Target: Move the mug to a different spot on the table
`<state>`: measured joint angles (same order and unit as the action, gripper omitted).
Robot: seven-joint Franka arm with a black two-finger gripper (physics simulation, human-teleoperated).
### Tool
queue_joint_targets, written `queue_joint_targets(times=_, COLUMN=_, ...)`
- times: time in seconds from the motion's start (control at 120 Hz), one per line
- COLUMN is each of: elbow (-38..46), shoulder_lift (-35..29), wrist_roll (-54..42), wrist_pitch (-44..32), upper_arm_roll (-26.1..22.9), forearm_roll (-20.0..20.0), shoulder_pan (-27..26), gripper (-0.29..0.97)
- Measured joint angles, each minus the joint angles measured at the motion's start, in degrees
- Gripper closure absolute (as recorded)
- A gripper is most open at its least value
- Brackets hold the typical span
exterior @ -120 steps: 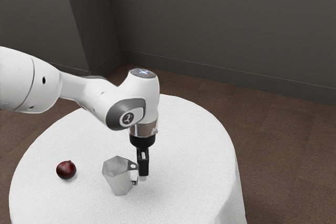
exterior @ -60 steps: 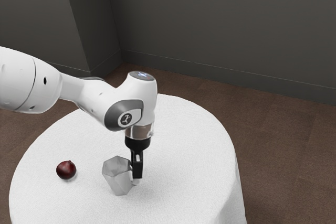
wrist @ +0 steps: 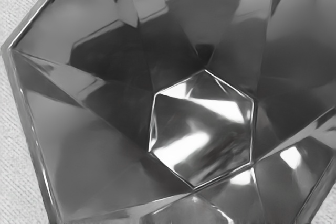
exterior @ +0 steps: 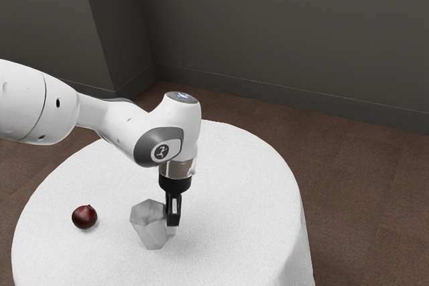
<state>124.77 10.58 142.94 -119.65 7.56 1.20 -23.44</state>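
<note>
Mug (exterior: pixel 150 226): shiny and silver, with flat sides. It is wide at the top and small at the bottom. It stands up on the table, on the near side, a bit toward the exterior view's left.
Table (exterior: pixel 255 185): round, with a white cloth that hangs down over the edge.
Arm (exterior: pixel 100 122): big and white. It comes in from the exterior view's left and bends down over the mug.
Pincer (exterior: pixel 172 218): black and pointing straight down. It is at the mug's rim, on the side toward the exterior view's right. I cannot tell if it is wide, narrow or holding the mug.
Red ball (exterior: pixel 84 216): small, round and dark red, a bit like an onion. It lies on the cloth to the exterior view's left of the mug, apart from it.
Wrist view: the hand looks down into the mug (wrist: pixel 199 129). The six-sided bottom shines. A bit of white cloth (wrist: pixel 13 14) shows just outside the rim.
Room: brown floor and grey walls on the far side.
</note>
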Motion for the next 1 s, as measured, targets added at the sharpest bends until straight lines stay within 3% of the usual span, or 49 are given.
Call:
queue_joint_targets(times=0.2, elbow=-1.02, shoulder_lift=-0.07, wrist_roll=-0.52, wrist_pitch=1.41, upper_arm_roll=0.07, forearm_roll=-0.27, shoulder_pan=-0.02, gripper=0.59)
queue_joint_targets(times=0.4, elbow=-5.72, shoulder_lift=-0.1, wrist_roll=-1.88, wrist_pitch=8.03, upper_arm_roll=0.07, forearm_roll=0.64, shoulder_pan=0.1, gripper=0.68)
queue_joint_targets(times=0.767, elbow=-10.01, shoulder_lift=1.02, wrist_roll=-5.05, wrist_pitch=18.08, upper_arm_roll=0.16, forearm_roll=6.59, shoulder_pan=1.72, gripper=0.75)
queue_joint_targets(times=1.0, elbow=-17.06, shoulder_lift=7.04, wrist_roll=-8.98, wrist_pitch=20.86, upper_arm_roll=0.15, forearm_roll=9.21, shoulder_pan=5.19, gripper=0.76)
